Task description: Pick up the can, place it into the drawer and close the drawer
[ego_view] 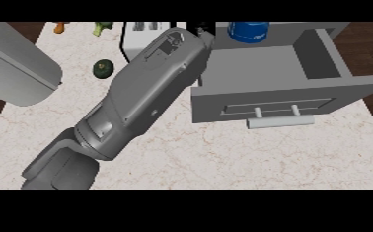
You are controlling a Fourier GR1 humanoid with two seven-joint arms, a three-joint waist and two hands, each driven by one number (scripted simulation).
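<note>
The blue can is held in the air above the far end of the open grey drawer, its top cut off by the view's edge. The drawer's front carries a pale bar handle. A big grey forearm runs from the lower left up to the top middle. It ends in my left hand, of which only a small black part shows, just left of the can. Its grip on the can is hidden. A large light grey object stands at the left edge.
A white appliance stands at the back, partly behind the forearm. A dark green round vegetable lies left of the arm. An orange item and a green one sit at the far edge. Marble counter spreads in front of the drawer.
</note>
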